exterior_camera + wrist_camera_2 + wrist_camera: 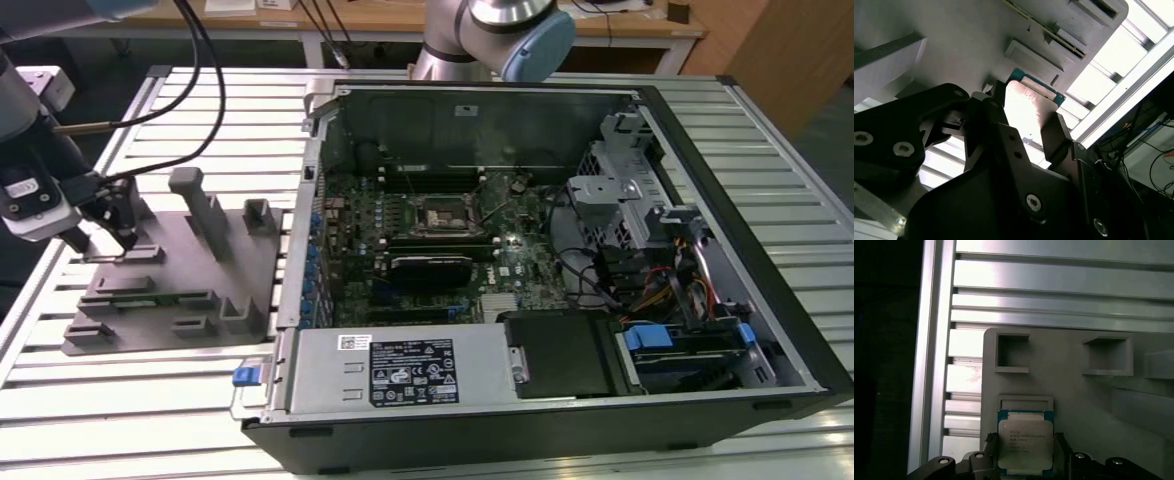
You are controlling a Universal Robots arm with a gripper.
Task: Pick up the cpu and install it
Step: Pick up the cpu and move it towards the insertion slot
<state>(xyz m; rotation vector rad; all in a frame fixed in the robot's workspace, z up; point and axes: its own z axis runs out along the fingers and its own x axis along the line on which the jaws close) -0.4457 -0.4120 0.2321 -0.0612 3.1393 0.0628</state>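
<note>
The cpu (1025, 440) is a small square chip with a pale silver top and a green edge. It lies at a corner of the grey fixture (1074, 395), just off a low rim. My gripper (1025, 452) brackets it, one dark finger against each side, shut on the cpu. In the second wrist view the cpu (1026, 107) shines between the black fingers (1054, 132) of the gripper (1026, 122). In the exterior view the gripper (114, 243) is down at the fixture's (174, 295) far corner on the exterior view's left. The motherboard's dark socket (441, 213) sits inside the open computer case (747, 250).
Upright blocks (207, 205) rise from the fixture beside the gripper. The case wall (300, 240) stands between the fixture and the motherboard. A power supply (400, 370) and drive cages with cables (641, 230) crowd the case. Everything rests on a slatted metal table (134, 400).
</note>
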